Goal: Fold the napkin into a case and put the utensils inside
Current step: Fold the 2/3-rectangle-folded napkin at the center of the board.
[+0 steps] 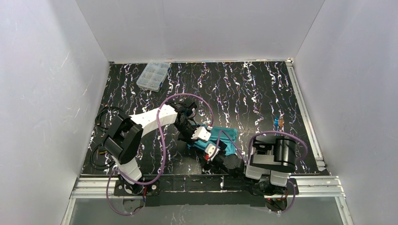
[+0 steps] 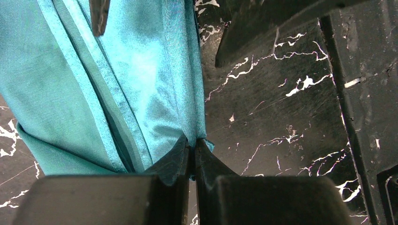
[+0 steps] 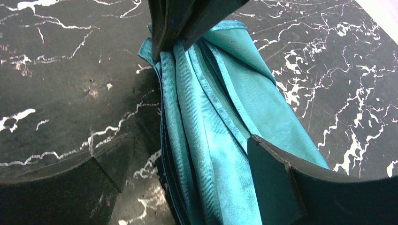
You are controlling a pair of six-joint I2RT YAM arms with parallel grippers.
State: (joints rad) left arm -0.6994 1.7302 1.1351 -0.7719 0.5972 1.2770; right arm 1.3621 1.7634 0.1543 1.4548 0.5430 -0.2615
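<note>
The teal-green napkin (image 1: 228, 136) lies folded into a narrow pleated bundle on the black marbled table, between the two arms. My left gripper (image 2: 193, 144) is shut on one end of the napkin (image 2: 117, 79), pinching its corner between the fingertips. My right gripper (image 3: 187, 145) is open close to the left one, one finger (image 3: 101, 171) on the table to the left and the other finger (image 3: 281, 183) over the cloth (image 3: 211, 126). In the top view the left gripper (image 1: 202, 135) and right gripper (image 1: 212, 152) sit close together. The utensils (image 1: 280, 123) lie at the table's right edge.
A clear plastic compartment box (image 1: 153, 75) stands at the far left of the table. White walls enclose the table on three sides, and an aluminium rail (image 1: 307, 117) runs along the right edge. Purple cables loop over both arms.
</note>
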